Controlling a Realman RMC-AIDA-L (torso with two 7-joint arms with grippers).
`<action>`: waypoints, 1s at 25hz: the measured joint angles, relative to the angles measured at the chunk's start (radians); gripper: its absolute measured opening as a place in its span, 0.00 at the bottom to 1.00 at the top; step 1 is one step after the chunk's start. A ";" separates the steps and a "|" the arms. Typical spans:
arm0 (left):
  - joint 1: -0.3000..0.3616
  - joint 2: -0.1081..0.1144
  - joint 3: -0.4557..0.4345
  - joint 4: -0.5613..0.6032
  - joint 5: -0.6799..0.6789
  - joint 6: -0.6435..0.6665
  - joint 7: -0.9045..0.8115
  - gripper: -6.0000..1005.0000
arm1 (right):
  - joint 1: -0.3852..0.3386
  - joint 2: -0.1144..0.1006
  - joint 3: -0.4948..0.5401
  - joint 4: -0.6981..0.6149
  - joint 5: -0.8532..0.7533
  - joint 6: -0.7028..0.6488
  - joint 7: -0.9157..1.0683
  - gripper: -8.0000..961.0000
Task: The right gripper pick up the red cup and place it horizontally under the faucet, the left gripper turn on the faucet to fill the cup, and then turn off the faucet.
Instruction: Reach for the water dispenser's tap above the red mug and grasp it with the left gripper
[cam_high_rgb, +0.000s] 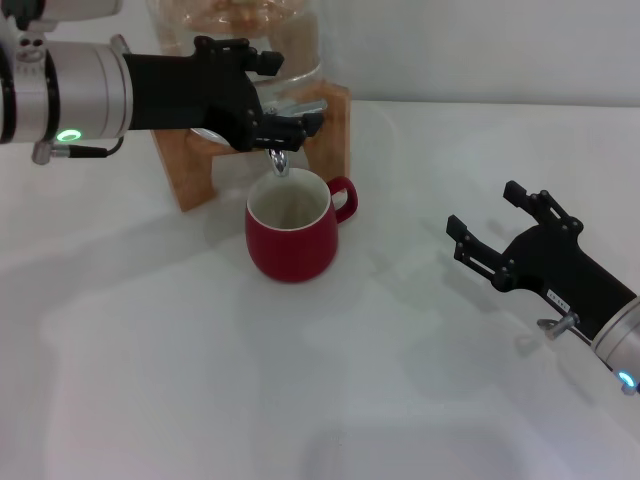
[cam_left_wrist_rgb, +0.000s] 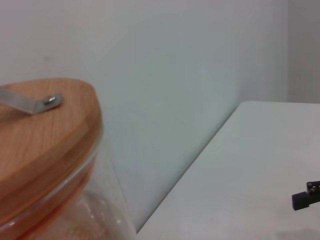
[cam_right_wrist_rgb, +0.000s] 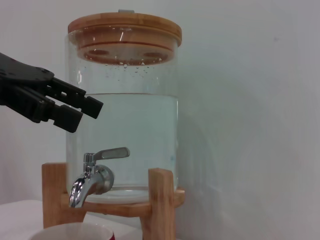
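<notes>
Left gripper (cam_high_rgb: 300, 128) hovers above the faucet (cam_right_wrist_rgb: 92, 175), fingers wide apart, gripping nothing; right gripper (cam_high_rgb: 490, 228) rests spread, empty.

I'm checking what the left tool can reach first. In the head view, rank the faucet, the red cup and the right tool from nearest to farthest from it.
1. The faucet: directly below the left tool, at the wooden stand.
2. The red cup: on the table under the spout, in front of the stand.
3. The right tool: far off at the table's right side, open.
</notes>
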 joint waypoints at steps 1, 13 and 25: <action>0.000 0.000 0.000 0.000 0.000 0.000 0.000 0.85 | 0.001 0.000 0.000 0.000 0.000 0.000 0.000 0.91; -0.050 -0.001 0.000 -0.061 0.032 -0.008 0.002 0.85 | -0.003 0.000 0.000 0.000 -0.001 -0.001 0.000 0.91; -0.055 -0.003 -0.001 -0.072 0.036 0.002 0.022 0.85 | 0.001 0.000 0.000 0.000 -0.001 -0.005 0.000 0.91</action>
